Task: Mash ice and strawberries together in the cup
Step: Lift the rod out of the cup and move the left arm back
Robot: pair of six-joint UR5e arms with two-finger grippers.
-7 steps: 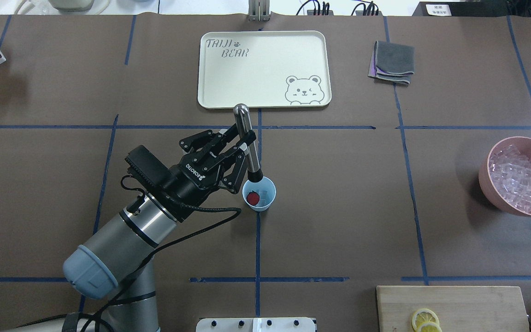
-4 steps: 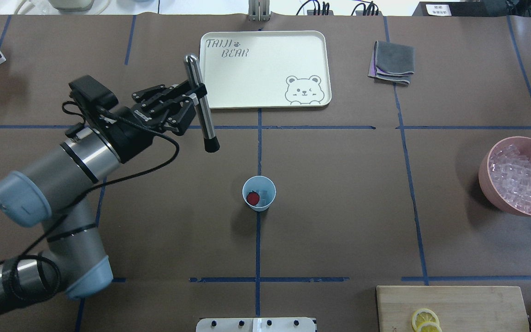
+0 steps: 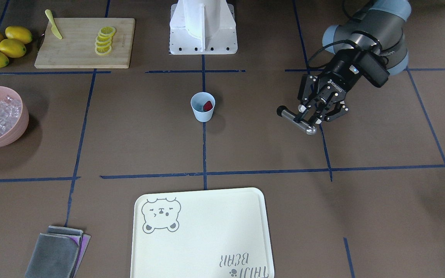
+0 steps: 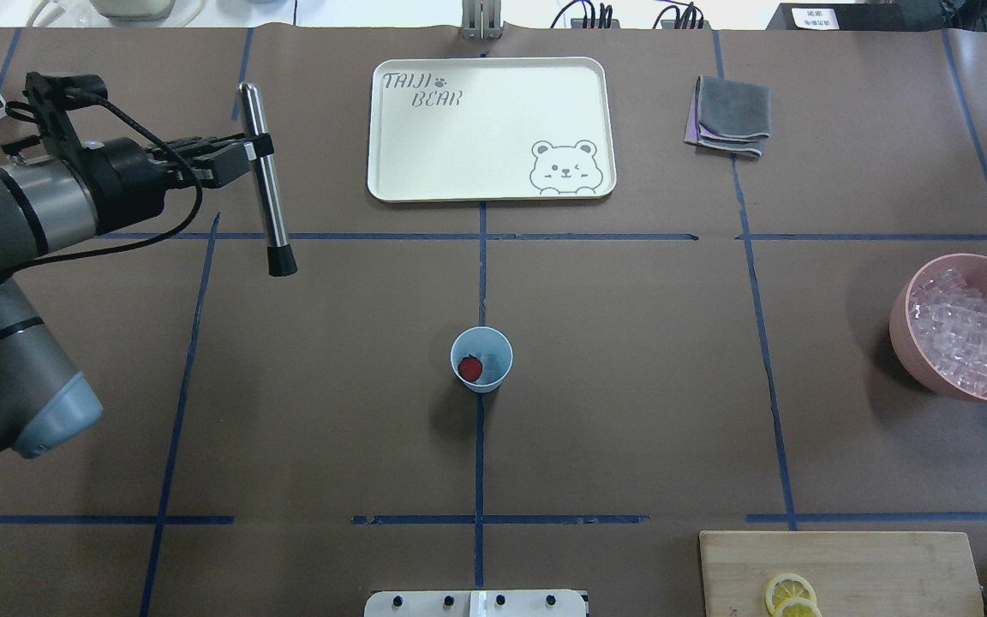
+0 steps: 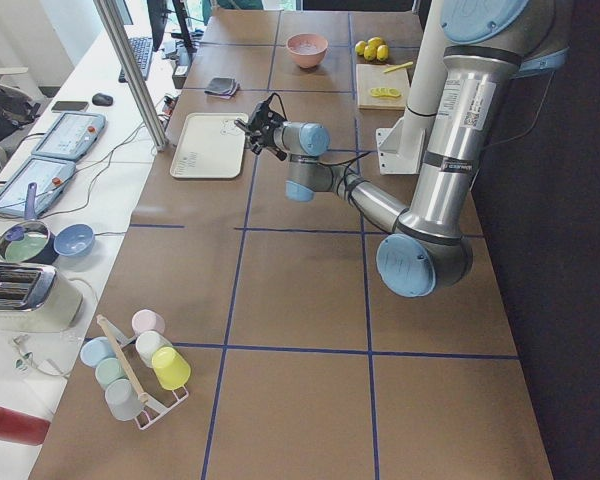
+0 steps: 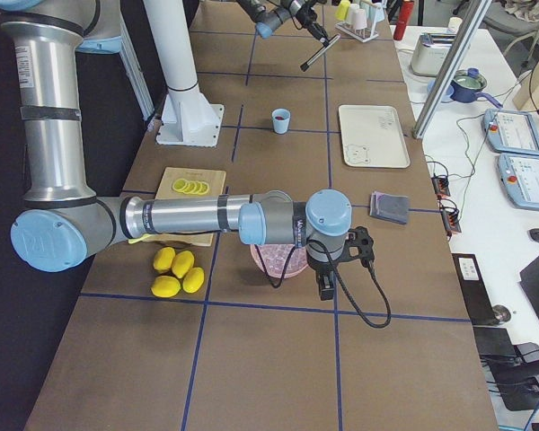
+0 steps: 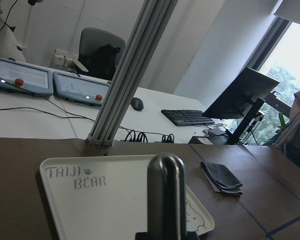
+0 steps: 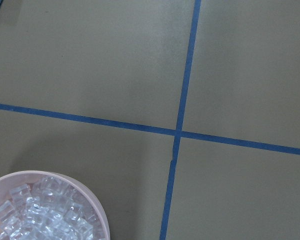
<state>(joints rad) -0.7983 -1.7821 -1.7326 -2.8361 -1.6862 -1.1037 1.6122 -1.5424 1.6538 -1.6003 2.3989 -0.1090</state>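
Note:
The pale-blue cup (image 4: 481, 379) stands at the table's middle, also in the front view (image 3: 202, 112). Inside lie a dark-red strawberry (image 4: 469, 368) (image 3: 207, 105) and clear ice (image 4: 491, 358). My left gripper (image 4: 259, 152) (image 3: 308, 117) is shut on a metal muddler (image 4: 273, 218) with a black tip. It holds the muddler in the air, far to the left of the cup and farther back. The muddler's rounded top stands at the lower middle of the left wrist view (image 7: 166, 192). My right gripper (image 6: 326, 285) shows only in the exterior right view, beside the pink bowl; it is open.
A pink bowl (image 4: 899, 330) (image 8: 99, 207) full of ice cubes sits at the right edge. A cream bear tray (image 4: 493, 184) and folded cloths (image 4: 729, 116) lie at the back. A cutting board (image 4: 853, 557) with lemon slices is at the front right. Lemons (image 3: 2, 44) lie beside it.
My left arm has moved the muddler away from the cup and swung it left and toward the back. The cup and its contents have not moved.

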